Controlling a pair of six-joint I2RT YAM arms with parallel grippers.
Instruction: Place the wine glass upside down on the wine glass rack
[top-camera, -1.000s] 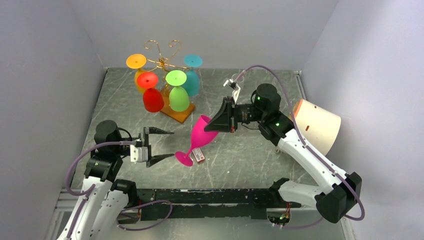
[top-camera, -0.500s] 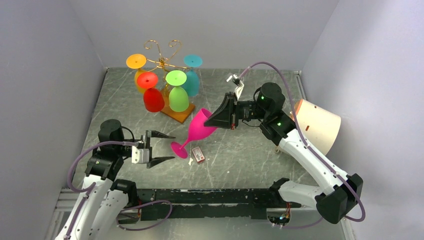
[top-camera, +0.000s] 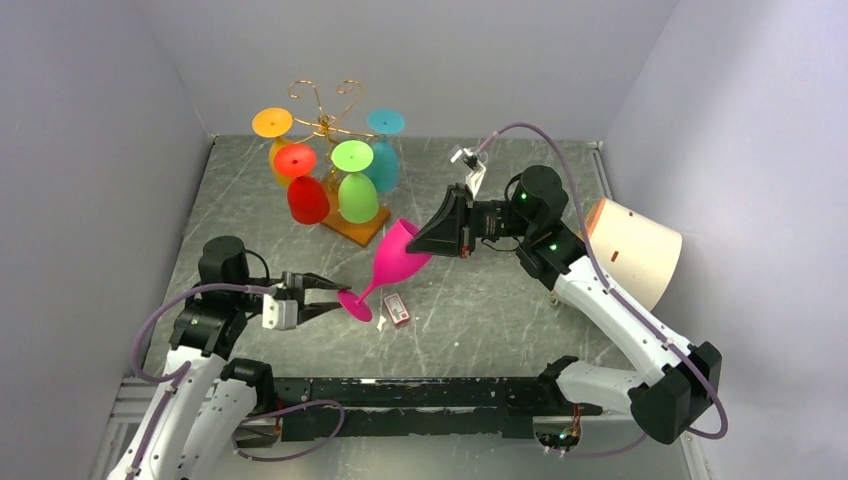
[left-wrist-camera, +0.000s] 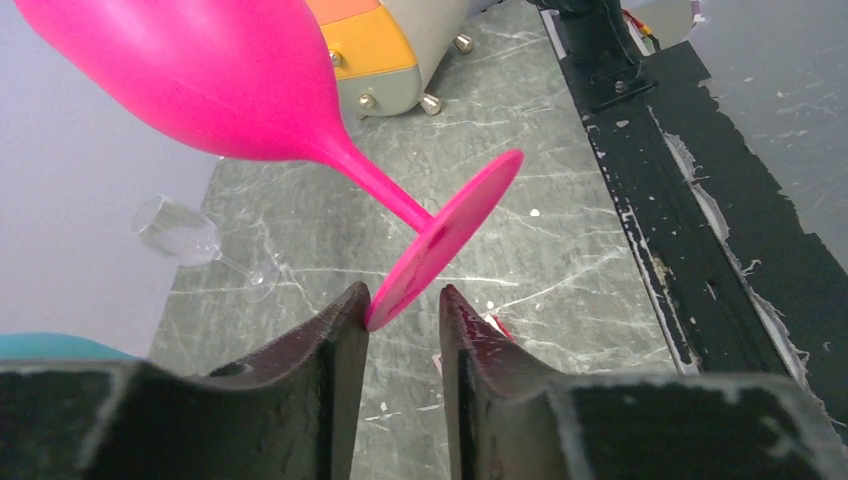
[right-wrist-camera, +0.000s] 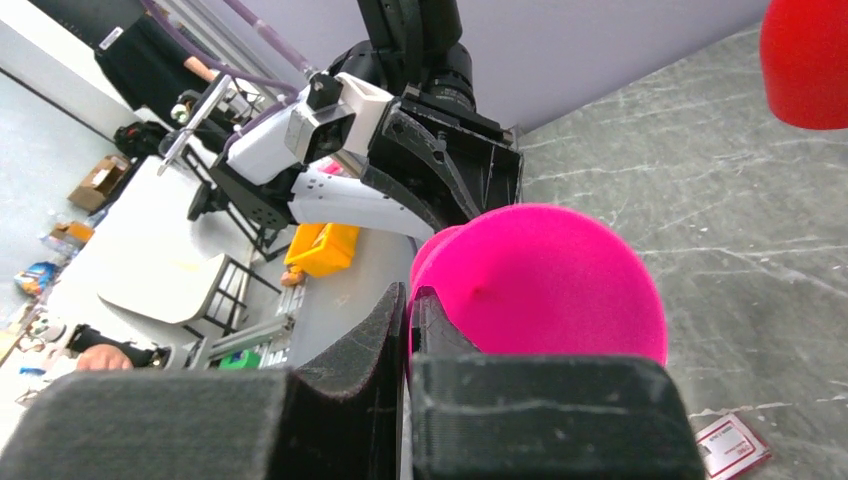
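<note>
Top view, right claw (top-camera: 420, 243): pressed together on the bowl rim of the pink wine glass (top-camera: 398, 255), which hangs tilted in front of it, foot lowest and farthest from its tips.
Top view, left claw (top-camera: 335, 296): partly spread, with the glass's foot (top-camera: 353, 305) at its tips.
Top view, wine glass rack (top-camera: 322, 105): well beyond both claws at the far left of the table, already carrying orange (top-camera: 272, 122), red (top-camera: 303, 190), green (top-camera: 356, 192) and teal (top-camera: 385, 150) glasses upside down.
Top view, nearby: a small red-and-white card (top-camera: 397, 310) lies on the table just past the left claw's tips, beside the foot.
Left wrist view, left claw (left-wrist-camera: 403, 300): the fingers (left-wrist-camera: 335, 350) stand apart; the foot's lower edge (left-wrist-camera: 385, 300) dips between them, against one finger and clear of the other.
Left wrist view, pink wine glass (left-wrist-camera: 230, 80): bowl high above and ahead, stem slanting down to the claw.
Left wrist view, beyond: a clear glass (left-wrist-camera: 185, 232) stands upright well ahead.
Right wrist view, right claw (right-wrist-camera: 408, 295): fingers closed together on the rim, with the pink bowl (right-wrist-camera: 560, 280) bulging right beside the tips.
Right wrist view, ahead: the left arm (right-wrist-camera: 380, 140) faces the claw; the red glass (right-wrist-camera: 810, 60) shows at the upper corner and the card (right-wrist-camera: 733, 445) lies low to one side.
</note>
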